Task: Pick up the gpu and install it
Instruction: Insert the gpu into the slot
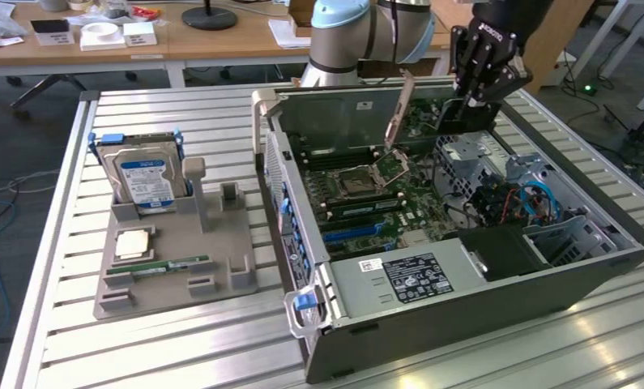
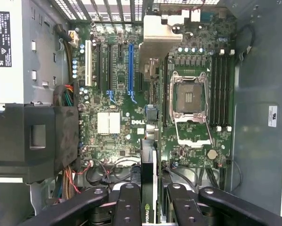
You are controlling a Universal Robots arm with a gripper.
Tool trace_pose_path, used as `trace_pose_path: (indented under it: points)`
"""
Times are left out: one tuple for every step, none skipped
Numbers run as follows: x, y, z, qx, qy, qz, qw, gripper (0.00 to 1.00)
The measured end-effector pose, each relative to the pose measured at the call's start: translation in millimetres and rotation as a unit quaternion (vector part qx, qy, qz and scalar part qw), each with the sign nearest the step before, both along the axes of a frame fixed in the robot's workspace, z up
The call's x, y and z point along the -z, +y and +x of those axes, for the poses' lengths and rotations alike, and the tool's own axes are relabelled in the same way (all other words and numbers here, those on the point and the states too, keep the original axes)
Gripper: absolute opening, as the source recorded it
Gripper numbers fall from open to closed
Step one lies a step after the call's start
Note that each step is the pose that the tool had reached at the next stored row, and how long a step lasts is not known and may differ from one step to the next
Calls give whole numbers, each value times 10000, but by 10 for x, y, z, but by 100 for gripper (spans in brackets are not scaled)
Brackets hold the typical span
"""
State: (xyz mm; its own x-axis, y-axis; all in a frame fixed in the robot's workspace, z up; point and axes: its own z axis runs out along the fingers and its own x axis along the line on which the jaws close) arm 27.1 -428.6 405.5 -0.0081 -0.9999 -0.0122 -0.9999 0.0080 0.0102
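Case (image 1: 462, 308): open, board (image 2: 112, 122) exposed. Gpu (image 2: 148, 165): edge-on above the board, pinched in the gripper (image 2: 152, 197); install step in hand, card judged not yet seated. Seating likely calls for its edge squared over the blue slot (image 2: 130, 68).

We see the gpu (image 1: 457, 120) held on edge in the pincer (image 1: 471, 101), above the far end of the open computer case (image 1: 484, 300) in the exterior view. It is a flat, dark-looking card, upright and clear of the motherboard (image 1: 408, 190) below. In the wrist view we look straight along the gpu's thin edge: a narrow dark strip (with a small green logo) between the two fingers (image 2: 126, 202), which press on its faces.
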Motion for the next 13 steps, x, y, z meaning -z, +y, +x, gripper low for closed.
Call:
trace_pose_path:
  points:
    - [4,0,-6,-7,-1,0,10000,26]
    - [8,0,-11,-16,-2,0,10000,26]
    - [14,0,-17,-24,-3,-1,10000,26]
    - [22,-1,-24,-34,-4,0,10000,26]
    - [31,0,-31,-43,-6,0,10000,26]
    - [39,0,-38,-52,-7,-1,10000,26]
    - [47,0,-45,-61,-8,-1,10000,26]
    - [59,-1,-52,-73,-10,-1,10000,26]
    - [71,-1,-60,-86,-13,-1,10000,26]
    - [83,-1,-68,-98,-16,0,10000,26]
    - [94,0,-77,-111,-19,0,9999,26]
    - [103,0,-83,-122,-21,0,9999,26]
    - [108,0,-87,-131,-21,0,9999,26]
